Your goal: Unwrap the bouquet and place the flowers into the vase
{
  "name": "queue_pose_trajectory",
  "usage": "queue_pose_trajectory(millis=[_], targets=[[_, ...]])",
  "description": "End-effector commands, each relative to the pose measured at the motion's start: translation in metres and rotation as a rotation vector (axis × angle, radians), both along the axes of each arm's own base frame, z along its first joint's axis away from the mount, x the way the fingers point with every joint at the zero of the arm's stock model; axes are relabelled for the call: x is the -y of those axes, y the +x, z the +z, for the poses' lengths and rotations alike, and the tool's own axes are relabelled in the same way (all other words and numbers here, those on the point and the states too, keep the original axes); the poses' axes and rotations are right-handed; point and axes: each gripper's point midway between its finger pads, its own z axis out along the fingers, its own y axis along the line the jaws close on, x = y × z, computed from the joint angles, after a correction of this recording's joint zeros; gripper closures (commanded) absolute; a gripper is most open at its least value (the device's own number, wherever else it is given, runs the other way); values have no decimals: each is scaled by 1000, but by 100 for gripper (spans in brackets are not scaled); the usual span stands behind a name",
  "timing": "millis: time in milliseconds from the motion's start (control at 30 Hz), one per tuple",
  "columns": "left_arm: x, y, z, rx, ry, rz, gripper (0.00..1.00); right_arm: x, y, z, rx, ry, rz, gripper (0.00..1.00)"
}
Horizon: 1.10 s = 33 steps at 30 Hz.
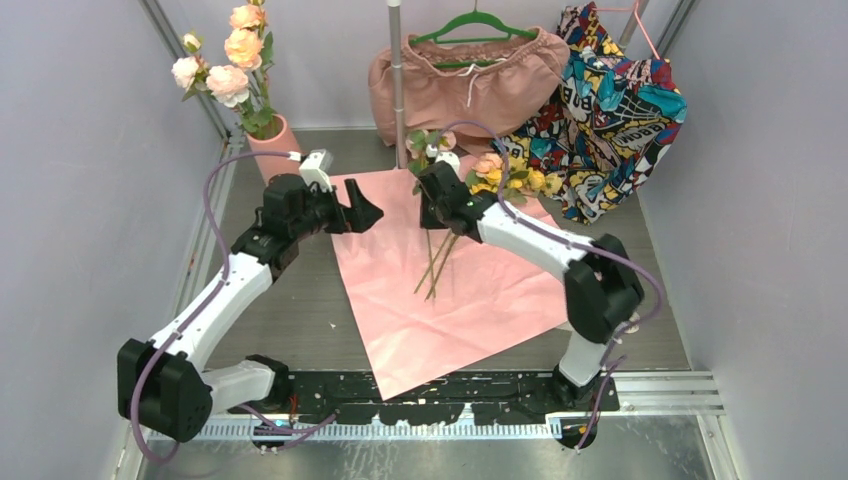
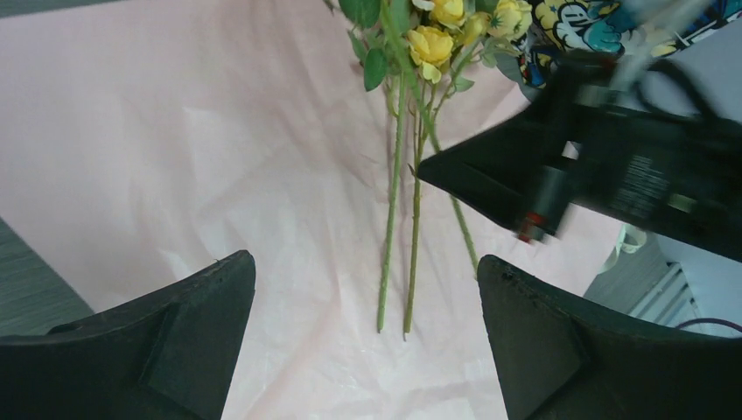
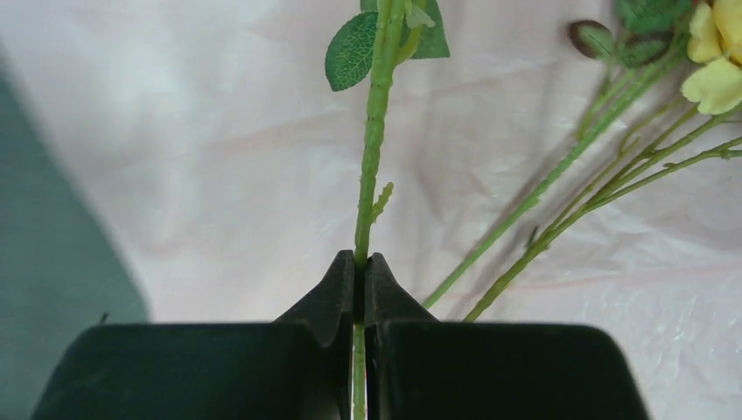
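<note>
The pale pink wrapping paper [image 1: 450, 290] lies spread flat on the table. On it lie loose flowers, with thin green stems [image 1: 437, 265] and yellow and pink blooms [image 1: 510, 175] at the far end. My right gripper [image 3: 360, 262] is shut on one green stem [image 3: 372, 149], which runs up to its leaves; other stems [image 3: 560, 192] lie to its right. My left gripper [image 2: 366, 280] hangs open above the paper, with two stem ends [image 2: 391, 219] below and between its fingers, untouched. The salmon-pink vase [image 1: 275, 145] stands at the far left with pink and peach flowers in it.
A thin metal pole [image 1: 397, 80] rises just behind the flowers. Pink shorts on a green hanger [image 1: 465, 75] and a colourful printed garment [image 1: 610, 110] hang at the back. Grey walls close in on both sides. The right arm [image 2: 612, 175] reaches across the left wrist view.
</note>
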Motion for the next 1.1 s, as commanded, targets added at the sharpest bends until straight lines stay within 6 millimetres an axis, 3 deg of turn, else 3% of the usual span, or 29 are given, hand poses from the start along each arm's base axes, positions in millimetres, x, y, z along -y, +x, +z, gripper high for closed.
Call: queue_pose_trajectory(millis=[0,167,300,500,667,733,867,933,1067], targets=[[26,-3,31,26,-124,-110,3,-16,-31,85,184,91,65,99],[50,-8,55,-9,-239,-213,1,-25,-73,138,286,154,125,99],[68,-18,90,-4,-424,-311,1,-30,-104,173,343,212,185,99],[79,-31,122,27,-591,-417,1,-25,-129,179,350,227,207,99],[81,-32,130,38,-619,-434,3,-22,-141,181,359,239,213,99],[81,-30,129,32,-625,-436,9,-21,-142,182,363,234,211,99],[82,-31,127,24,-631,-440,47,-18,-142,185,371,237,208,99],[83,-31,126,24,-631,-446,52,-18,-144,186,370,238,215,99],[88,-32,124,8,-653,-479,72,-18,-145,184,368,238,216,99]])
